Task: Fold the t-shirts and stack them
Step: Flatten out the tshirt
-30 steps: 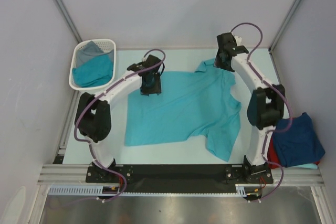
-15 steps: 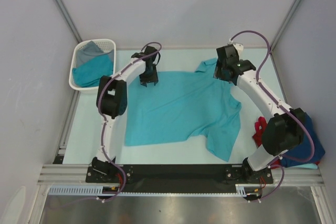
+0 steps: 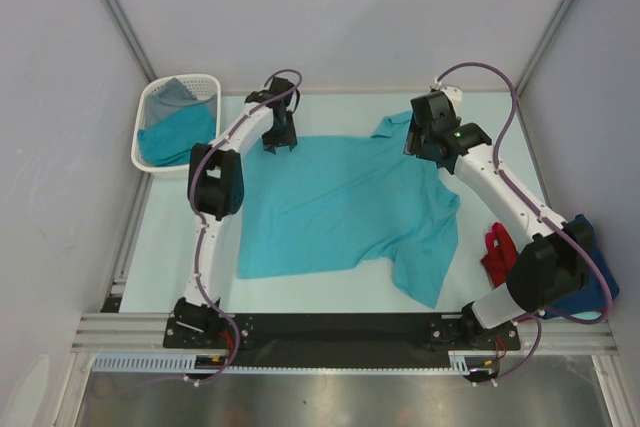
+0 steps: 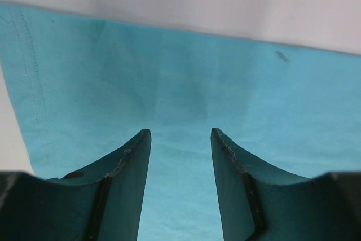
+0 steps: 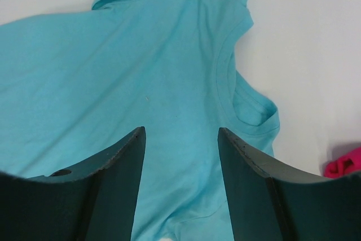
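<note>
1. At the far left corner of the table [image 3: 180, 247], we record a white slotted basket [image 3: 192, 78]. It holds a second teal shirt [image 3: 180, 137], with a grey shirt [image 3: 175, 93] behind it.
2. By the right near edge we list a navy shirt [image 3: 590, 297] and, just beside it, a red shirt [image 3: 497, 253]. The right arm lies across the navy shirt and hides part of it.
3. Across the middle of the table we enter the teal t-shirt [image 3: 340, 207].
   - It is spread mostly flat and lies sideways, hem to the left and neckline to the far right.
   - One sleeve points to the far edge with its tip curled over.
   - The other sleeve points to the near edge and is rumpled.
   - The left wrist view shows a stitched seam along the cloth's left edge.
4. Over the far left corner of the teal t-shirt we note the left gripper [image 4: 180, 134]. Its fingers [image 4: 127, 165] are parted, with nothing clasped and only teal cloth showing in the gap. We cannot tell whether the tips touch the cloth.
5. Over the far right part of the teal t-shirt, close to the ribbed neckline, we note the right gripper [image 5: 180, 131]. Its fingers [image 5: 242, 162] are spread apart and grasp nothing. They are held above the cloth, not touching it.
</note>
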`<state>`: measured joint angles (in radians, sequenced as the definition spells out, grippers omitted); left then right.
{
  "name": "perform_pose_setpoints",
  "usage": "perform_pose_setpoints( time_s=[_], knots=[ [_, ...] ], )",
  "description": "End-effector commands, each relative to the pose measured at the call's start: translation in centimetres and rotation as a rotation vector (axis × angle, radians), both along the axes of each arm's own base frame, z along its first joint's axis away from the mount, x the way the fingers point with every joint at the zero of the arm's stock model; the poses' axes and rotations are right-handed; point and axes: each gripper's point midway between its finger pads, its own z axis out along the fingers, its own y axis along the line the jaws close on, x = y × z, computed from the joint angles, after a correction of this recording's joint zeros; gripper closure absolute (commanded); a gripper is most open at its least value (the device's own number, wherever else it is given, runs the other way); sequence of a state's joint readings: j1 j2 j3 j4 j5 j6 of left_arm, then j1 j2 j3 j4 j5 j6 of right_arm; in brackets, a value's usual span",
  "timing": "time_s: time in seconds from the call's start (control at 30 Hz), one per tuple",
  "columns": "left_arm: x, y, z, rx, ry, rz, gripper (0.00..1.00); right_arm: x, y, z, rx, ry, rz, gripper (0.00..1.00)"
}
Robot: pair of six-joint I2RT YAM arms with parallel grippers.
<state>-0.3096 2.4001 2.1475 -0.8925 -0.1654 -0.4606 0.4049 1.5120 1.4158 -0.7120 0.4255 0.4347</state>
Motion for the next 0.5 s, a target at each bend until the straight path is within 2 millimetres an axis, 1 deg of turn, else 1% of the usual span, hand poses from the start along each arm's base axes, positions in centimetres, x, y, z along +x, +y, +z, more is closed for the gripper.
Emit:
perform_pose_setpoints(
  time_s=[0.0,0.23,0.33,0.37,0.4,0.47],
  knots=[
    [-0.1,1.6,-1.1,0.042,0.039,0.004,0.48,0.1,0.2,1.2,0.008,-0.047,0.004,0.40],
    [0.0,2.1,-2.1,0.050,0.055,0.007,0.47,0.2,0.3,1.0,0.004,-0.041,0.004,0.41],
    [0.0,2.4,-2.4,0.055,0.063,0.011,0.50,0.2,0.3,0.9,0.003,-0.042,0.003,0.40],
    [0.2,2.7,-2.7,0.053,0.068,0.018,0.51,0.2,0.2,0.8,0.001,-0.040,0.001,0.40],
    [0.3,2.9,-2.8,0.052,0.070,0.022,0.60,0.2,0.2,0.8,0.000,-0.041,0.002,0.41],
    [0.5,3.7,-3.3,0.052,0.081,0.037,0.74,0.1,0.1,0.9,0.002,-0.043,0.000,0.41]
  ],
)
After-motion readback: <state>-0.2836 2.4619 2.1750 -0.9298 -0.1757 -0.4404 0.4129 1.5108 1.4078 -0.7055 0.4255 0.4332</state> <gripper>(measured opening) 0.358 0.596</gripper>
